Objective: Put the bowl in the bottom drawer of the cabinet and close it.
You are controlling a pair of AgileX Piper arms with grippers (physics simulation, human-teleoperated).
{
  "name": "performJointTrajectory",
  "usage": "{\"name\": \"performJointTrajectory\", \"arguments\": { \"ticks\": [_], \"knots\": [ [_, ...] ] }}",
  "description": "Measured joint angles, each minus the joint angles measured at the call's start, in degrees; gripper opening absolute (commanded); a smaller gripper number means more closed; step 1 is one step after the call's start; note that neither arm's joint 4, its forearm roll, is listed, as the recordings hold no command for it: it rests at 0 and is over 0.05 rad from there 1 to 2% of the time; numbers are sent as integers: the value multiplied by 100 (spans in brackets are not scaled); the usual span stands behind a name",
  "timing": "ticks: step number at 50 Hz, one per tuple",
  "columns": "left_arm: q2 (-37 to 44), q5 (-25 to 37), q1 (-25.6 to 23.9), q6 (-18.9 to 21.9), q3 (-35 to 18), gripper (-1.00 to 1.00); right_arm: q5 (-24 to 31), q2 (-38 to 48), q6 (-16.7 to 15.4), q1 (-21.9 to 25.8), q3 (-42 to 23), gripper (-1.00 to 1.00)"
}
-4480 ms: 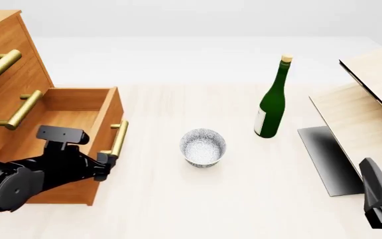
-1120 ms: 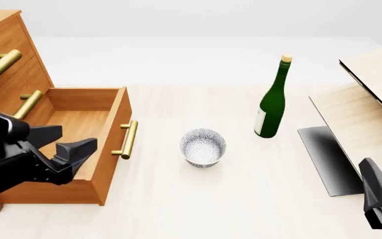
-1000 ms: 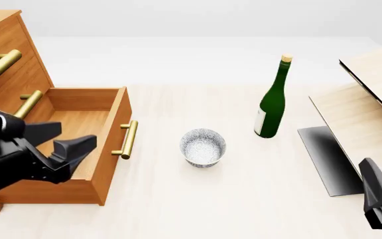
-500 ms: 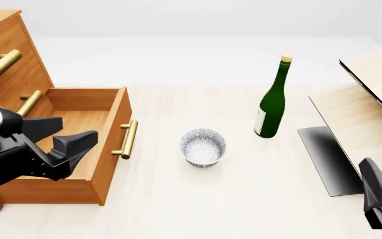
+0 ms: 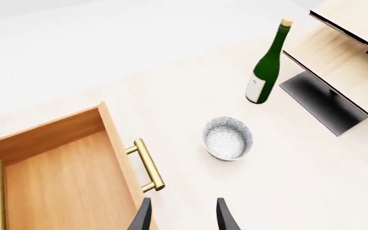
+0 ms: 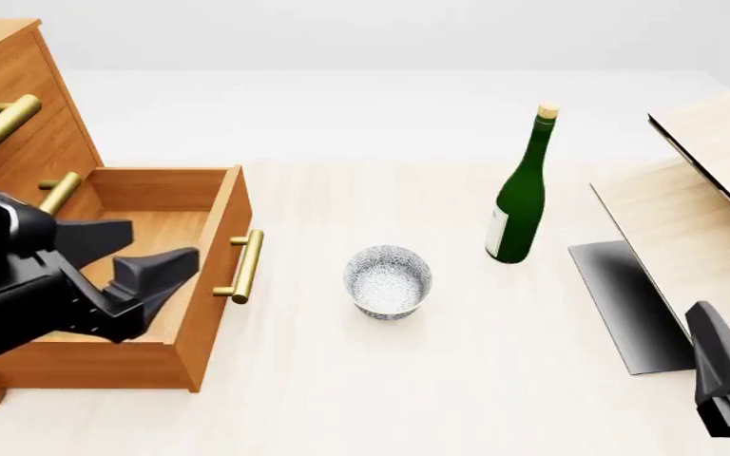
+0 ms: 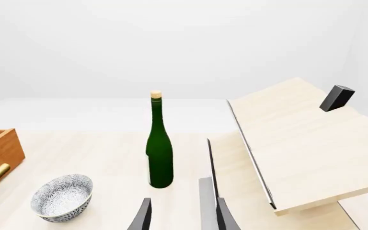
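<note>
Our left gripper [image 6: 144,258] hovers wide and empty over the pulled-out bottom drawer [image 6: 149,249].

Its two dark fingers [image 6: 156,274] stand well apart above the drawer's bare wooden floor, gripping nothing; the drawer juts from the cabinet [image 6: 10,85], its brass handle [image 6: 246,267] facing the table's middle; at about three o'clock from that handle we see the bowl [image 6: 388,280], upright on the pale table [image 6: 378,380], clear of the drawer and untouched; beyond it, toward one o'clock, the green bottle [image 6: 521,190] stands upright; the pale wooden boards [image 6: 695,209] lean at the table's right edge; our right gripper [image 7: 178,215] sits low at five o'clock, fingers slightly apart, holding nothing.
</note>
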Motion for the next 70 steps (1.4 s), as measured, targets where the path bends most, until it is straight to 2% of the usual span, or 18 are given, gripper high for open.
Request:
{"name": "performJointTrajectory", "arguments": {
  "ticks": [46,70],
  "knots": [
    [1121,-322,-582,-266,-594,100,0,0,0,0,0,100],
    [1836,-556,-644,-398,-1109,100,0,0,0,0,0,100]
  ]
}}
